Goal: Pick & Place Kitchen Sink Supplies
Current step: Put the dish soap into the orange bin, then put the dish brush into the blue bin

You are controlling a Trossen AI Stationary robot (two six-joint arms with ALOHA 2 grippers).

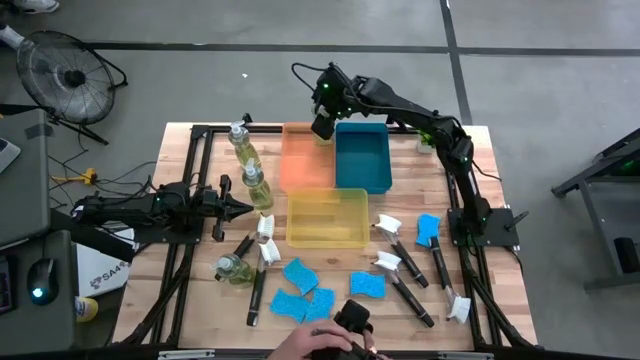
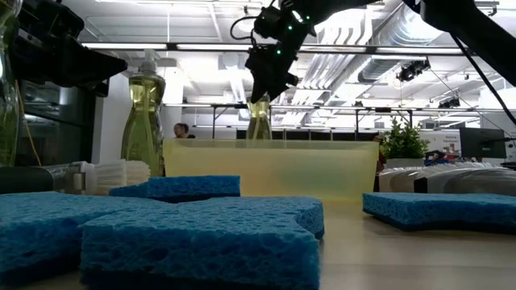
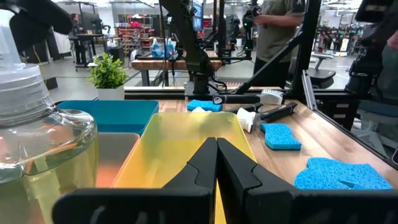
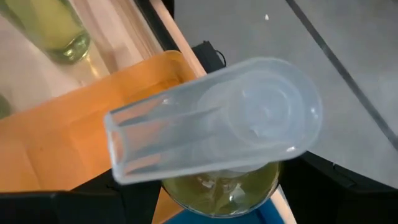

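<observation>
My right gripper hangs over the far end of the orange tray, shut on a clear soap bottle of yellowish soap with a white top. Two more soap bottles stand left of the trays, and a third stands nearer the front. Blue sponges and black-handled brushes lie flat on the near half of the table. My left gripper is shut and points level from the table's left side toward the middle, touching nothing. My right gripper pinches the bottle's upper body just under the white top between its two fingers. The fingers slant down from the table's right and far side. The bottle hangs upright below them, its lower end hidden behind the yellow tray.
A teal tray stands right of the orange one and a yellow tray nearer the front. A small green plant stands at the far right. A person's hand holds a dark object at the table's near edge.
</observation>
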